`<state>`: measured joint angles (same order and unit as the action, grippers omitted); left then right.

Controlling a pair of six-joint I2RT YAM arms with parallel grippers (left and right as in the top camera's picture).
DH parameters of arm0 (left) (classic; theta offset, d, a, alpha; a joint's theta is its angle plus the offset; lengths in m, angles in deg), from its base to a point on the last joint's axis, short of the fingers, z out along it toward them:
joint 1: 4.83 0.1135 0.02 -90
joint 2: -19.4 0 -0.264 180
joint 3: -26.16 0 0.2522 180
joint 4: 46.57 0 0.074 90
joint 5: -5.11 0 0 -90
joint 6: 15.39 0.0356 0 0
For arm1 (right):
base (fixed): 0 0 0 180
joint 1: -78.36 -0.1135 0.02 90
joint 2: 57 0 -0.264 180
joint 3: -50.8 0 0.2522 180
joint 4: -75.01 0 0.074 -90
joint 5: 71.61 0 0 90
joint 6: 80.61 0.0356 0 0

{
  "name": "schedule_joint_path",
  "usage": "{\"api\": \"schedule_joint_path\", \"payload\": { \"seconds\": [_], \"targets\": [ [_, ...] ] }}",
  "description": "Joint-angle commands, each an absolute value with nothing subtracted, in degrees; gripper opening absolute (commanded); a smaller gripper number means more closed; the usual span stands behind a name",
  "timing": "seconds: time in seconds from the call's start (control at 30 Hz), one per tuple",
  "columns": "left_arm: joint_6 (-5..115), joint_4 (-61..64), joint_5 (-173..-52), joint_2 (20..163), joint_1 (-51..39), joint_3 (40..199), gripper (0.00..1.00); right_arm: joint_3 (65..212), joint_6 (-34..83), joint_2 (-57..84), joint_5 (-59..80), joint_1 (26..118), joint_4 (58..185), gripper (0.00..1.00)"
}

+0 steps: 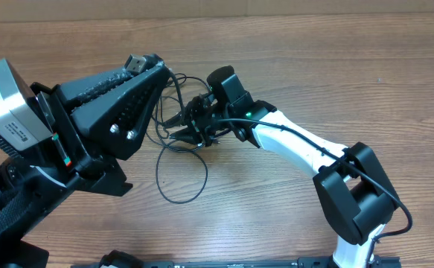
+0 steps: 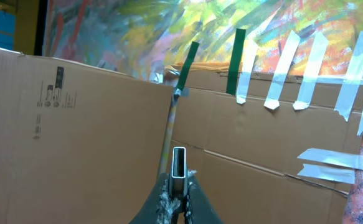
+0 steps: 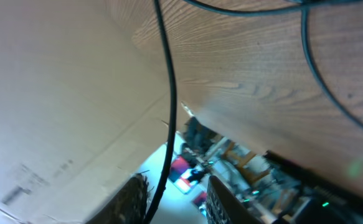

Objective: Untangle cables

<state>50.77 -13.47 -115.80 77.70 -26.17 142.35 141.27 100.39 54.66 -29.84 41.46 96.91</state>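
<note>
Halfway, at a guess, into drawing one strand clear of the cables; clamping the silver plug tight in the left tool, high above the worktop and pointing at the cardboard wall; reaching in among the cables with the right tool, fingers standing apart around one thin cord, seemingly not pinching it; bunching at mid-worktop just beside that tool, and trailing one loose loop toward the near edge; probably calling next for closing the right tool on the cord close to the bunch, then easing the left tool away slowly, watching for the loop snagging or tightening.
</note>
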Motion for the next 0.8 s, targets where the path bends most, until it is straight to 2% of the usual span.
{"api": "schedule_joint_path", "payload": {
  "seconds": [0.0, 0.27, 0.3, 0.43, 0.5, 0.63, 0.7, 0.77],
  "targets": [
    [50.21, -13.52, -116.2, 77.9, -26.13, 143.07, 0.04, 141.84, 108.43, 54.62, -30.39, 41.07, 95.66, 0.3],
    [50.21, -13.47, -116.0, 77.9, -26.13, 143.07, 0.04, 141.84, 108.65, 54.62, -31.72, 41.07, 88.78, 0.15],
    [50.21, -13.47, -115.96, 77.9, -26.13, 143.09, 0.05, 141.84, 108.61, 54.62, -31.72, 41.07, 88.82, 0.05],
    [50.56, -12.86, -114.27, 77.9, -26.13, 143.09, 0.04, 141.84, 105.55, 54.62, -31.68, 41.09, 89.22, 0.04],
    [52.39, -11.22, -111.12, 77.9, -26.13, 143.07, 0.04, 141.84, 95.47, 54.62, -31.66, 41.15, 90.59, 0.04],
    [56.26, -3.53, -96.09, 78.71, -26.13, 143.07, 0.04, 141.84, 73.88, 54.62, -32.9, 41.13, 98.7, 0.04],
    [56.28, -0.29, -89.31, 79.69, -26.13, 143.07, 0.04, 141.84, 67.8, 54.62, -32.35, 41.15, 104.54, 0.04],
    [56.24, 5.04, -80.98, 82.32, -26.13, 143.05, 0.04, 141.84, 59.91, 54.62, -26.63, 41.44, 116.71, 0.04]
  ]
}}
